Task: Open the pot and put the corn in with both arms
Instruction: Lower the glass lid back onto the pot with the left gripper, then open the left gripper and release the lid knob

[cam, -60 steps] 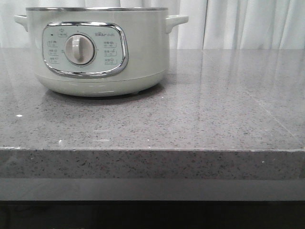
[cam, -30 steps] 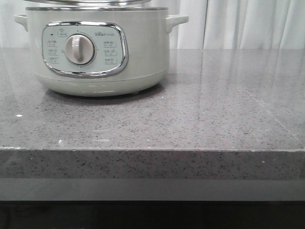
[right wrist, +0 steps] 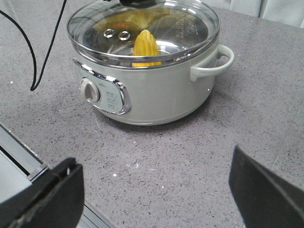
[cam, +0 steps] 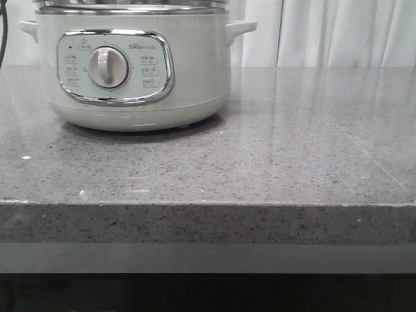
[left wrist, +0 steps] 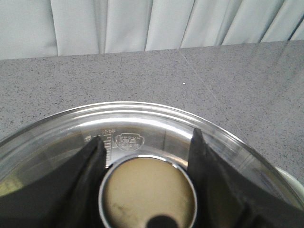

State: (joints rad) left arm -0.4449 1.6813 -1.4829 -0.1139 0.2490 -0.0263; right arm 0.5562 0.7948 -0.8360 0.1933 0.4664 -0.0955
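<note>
Left wrist view shows my left gripper closed around the round knob of the glass lid, one dark finger on each side of it. That lid sits over the pot, which stands on the grey speckled counter. My right gripper hangs wide open and holds nothing, near the pot. Through the glass, the corn rests inside the pot.

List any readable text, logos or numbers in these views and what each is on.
Brand mark above the dial on the pot control panel: blurred, unreadable.
Panel setting labels: too small to read.
Embossed stamp and scale marks on the glass lid: not legible.
Nothing else carries text.
</note>
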